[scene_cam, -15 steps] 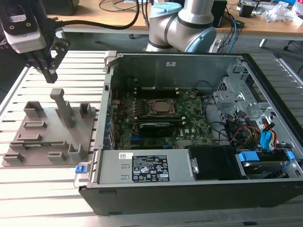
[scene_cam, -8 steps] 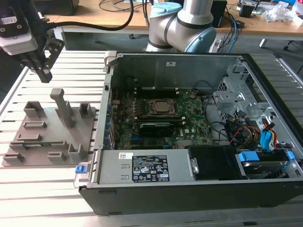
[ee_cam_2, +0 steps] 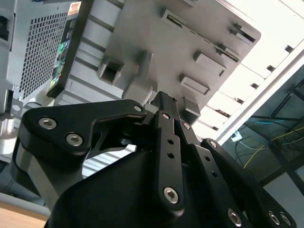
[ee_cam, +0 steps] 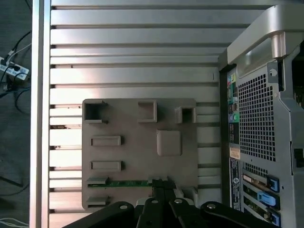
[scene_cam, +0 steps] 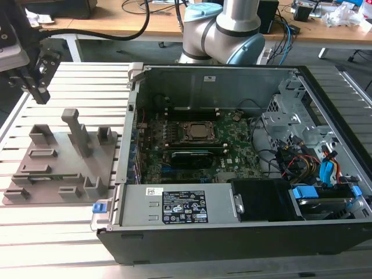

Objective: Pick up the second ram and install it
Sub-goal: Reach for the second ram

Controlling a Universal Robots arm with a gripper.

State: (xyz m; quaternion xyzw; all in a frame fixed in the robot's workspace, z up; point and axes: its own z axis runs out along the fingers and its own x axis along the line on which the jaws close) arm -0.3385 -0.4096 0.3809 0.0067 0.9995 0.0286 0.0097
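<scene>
The second ram (ee_cam: 126, 183) is a thin green stick lying in a slot of the grey fixture tray (ee_cam: 137, 156). In the exterior view the same stick (scene_cam: 51, 176) shows as a green sliver on the tray (scene_cam: 58, 163). My gripper (scene_cam: 42, 93) hangs above the slatted table, higher than the tray and past its far corner on the exterior view's left. In the first wrist view the gripper (ee_cam: 161, 184) has its black fingertips together, beside one end of the stick and holding nothing. The second wrist view shows the gripper (ee_cam_2: 164, 99) with the tray beyond it.
An open computer case (scene_cam: 232, 226) stands at the exterior view's right of the tray, with the green motherboard (scene_cam: 197, 151) and CPU socket (scene_cam: 195, 132) inside. Drive bays and cables fill its right end. The arm's base (scene_cam: 224, 32) rises behind the case. Upright pegs (scene_cam: 78, 133) stand on the tray.
</scene>
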